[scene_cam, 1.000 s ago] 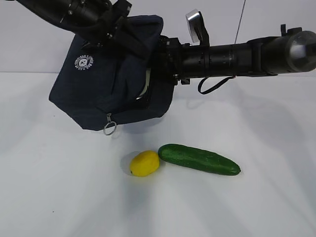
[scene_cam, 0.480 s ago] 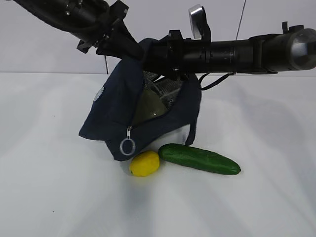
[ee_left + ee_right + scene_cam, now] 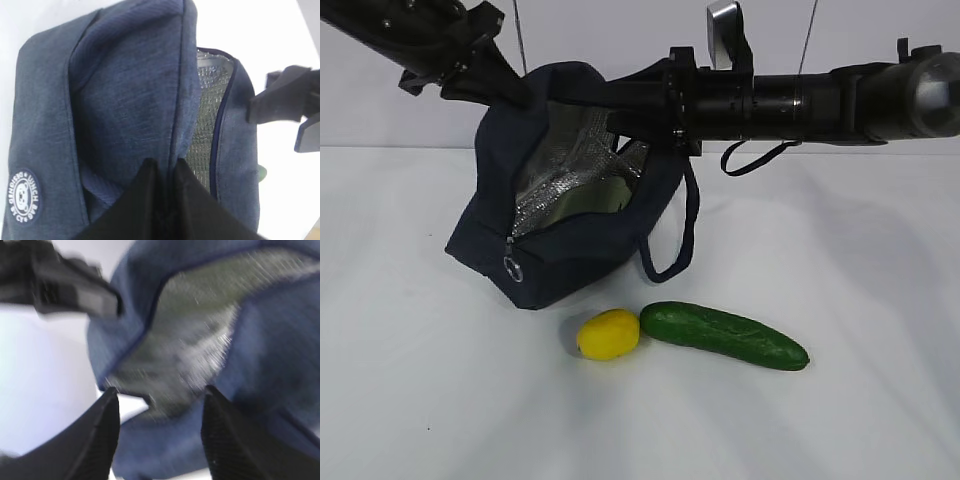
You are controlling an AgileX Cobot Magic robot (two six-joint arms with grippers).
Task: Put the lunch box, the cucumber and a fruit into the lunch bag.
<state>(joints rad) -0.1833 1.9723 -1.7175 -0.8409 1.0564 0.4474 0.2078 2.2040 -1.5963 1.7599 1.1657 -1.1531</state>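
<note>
Lunch bag (image 3: 565, 215) held open on the tabletop (image 3: 840, 260) by two arms

The left gripper (image 3: 165, 172) has its jaws pinched shut on the bag's navy fabric at the 10 o'clock rim; the right gripper (image 3: 157, 405) has the navy rim fabric between its jaws. The silver lining shows inside. The fruit (image 3: 608, 334) and the cucumber (image 3: 723, 336) lie at the bag's 6 o'clock, nearly touching.

White tabletop (image 3: 860, 300) filling the lower frame, navy lunch bag (image 3: 570, 255) resting on it left of center, mouth open and silver lining showing, yellow fruit (image 3: 608, 334) at lower center, touching the dark green cucumber (image 3: 723, 336) lying slantwise to its right
</note>
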